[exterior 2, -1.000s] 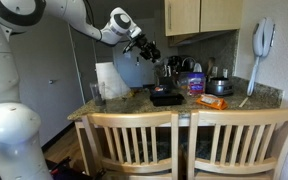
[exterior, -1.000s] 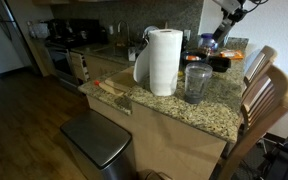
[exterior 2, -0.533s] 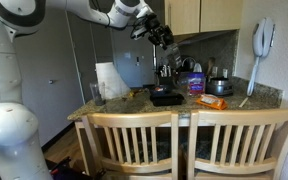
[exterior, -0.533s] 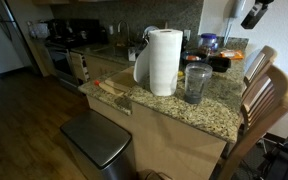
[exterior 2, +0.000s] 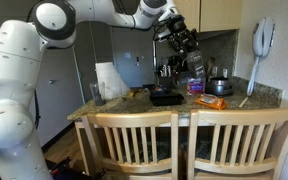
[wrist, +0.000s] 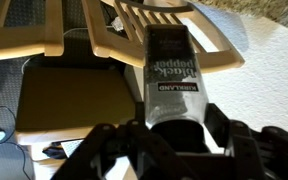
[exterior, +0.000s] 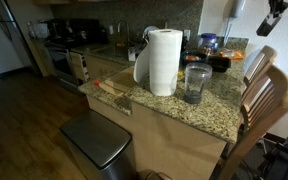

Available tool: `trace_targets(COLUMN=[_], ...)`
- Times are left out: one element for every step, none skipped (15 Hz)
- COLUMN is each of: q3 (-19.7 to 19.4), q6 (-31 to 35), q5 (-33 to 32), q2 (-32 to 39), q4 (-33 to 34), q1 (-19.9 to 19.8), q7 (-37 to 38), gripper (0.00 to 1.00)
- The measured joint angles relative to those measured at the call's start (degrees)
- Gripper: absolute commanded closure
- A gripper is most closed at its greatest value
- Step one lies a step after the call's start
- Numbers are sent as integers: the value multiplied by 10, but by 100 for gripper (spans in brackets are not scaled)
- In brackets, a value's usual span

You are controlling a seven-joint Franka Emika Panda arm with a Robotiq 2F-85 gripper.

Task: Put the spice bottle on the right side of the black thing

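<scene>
My gripper (exterior 2: pixel 187 45) is shut on the spice bottle (exterior 2: pixel 196 66), a clear bottle of black pepper with a black label, and holds it in the air above the counter. In the wrist view the bottle (wrist: pixel 170 70) fills the middle between my fingers (wrist: pixel 169 135). The black thing (exterior 2: pixel 166 97), a low rectangular tray, sits on the granite counter (exterior 2: pixel 134 104), below and left of the bottle. In an exterior view the gripper (exterior: pixel 275 17) is high at the right edge, beyond the black thing (exterior: pixel 220 64).
A paper towel roll (exterior: pixel 164 60) and a clear tumbler (exterior: pixel 196 83) stand on the counter. A purple package (exterior 2: pixel 196 86), metal pots (exterior 2: pixel 220 85), an orange item (exterior 2: pixel 213 102) and a wooden spoon (exterior 2: pixel 246 98) lie near the black thing. Wooden chairs (exterior 2: pixel 134 140) line the counter.
The gripper has carried the bottle sideways past the black thing, from over the paper towel side to above the purple package.
</scene>
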Motion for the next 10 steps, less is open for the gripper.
trace_targets(q3=[-3, -4, -3, -1, 3, 9, 18, 27, 37, 47], q6=[-5, -5, 4, 31, 70, 112, 153, 194, 234, 269], q5=[14, 27, 38, 46, 52, 55, 56, 56, 56, 58], q2=[27, 51, 71, 85, 95, 103, 108, 111, 112, 112], q4=[23, 42, 57, 63, 62, 59, 51, 38, 22, 6], q1=[-10, -18, -23, -25, -25, -23, -19, -12, -5, 2], q7=[9, 14, 18, 20, 21, 23, 26, 29, 32, 33], gripper=[63, 63, 63, 63, 63, 63, 63, 63, 63, 63])
